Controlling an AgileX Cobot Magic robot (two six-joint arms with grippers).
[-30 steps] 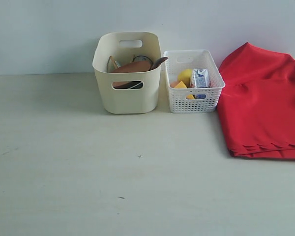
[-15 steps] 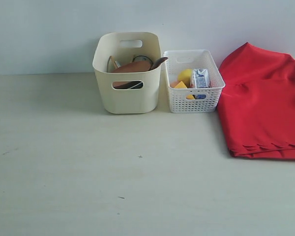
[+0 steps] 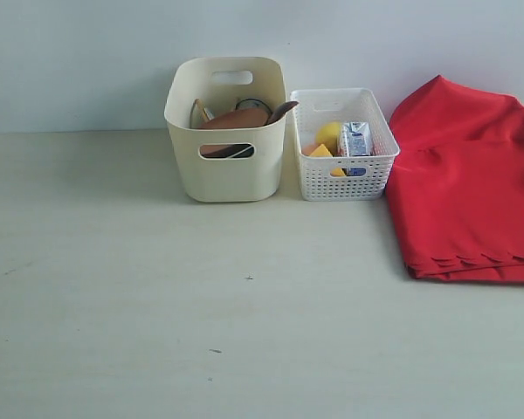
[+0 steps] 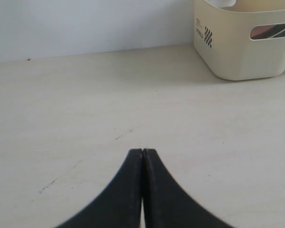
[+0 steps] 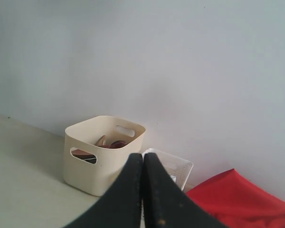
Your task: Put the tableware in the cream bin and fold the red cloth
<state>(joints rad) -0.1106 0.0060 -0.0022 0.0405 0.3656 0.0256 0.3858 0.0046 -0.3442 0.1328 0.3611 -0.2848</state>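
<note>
Plain cream on the tall smooth plastic bin, broken only by a small black-and-white chequered mark on one wall; warm brown on the round wooden plate and wooden spoon inside. Clean white, dotted with a fine grid of holes, on the low perforated plastic basket; yellow on the round lemon, blue and white on the little milk carton. Bright, unpatterned red across the large fabric cloth. Pale beige with faint grain and a few dark specks on the flat table top. Matt black on the left gripper and right gripper
</note>
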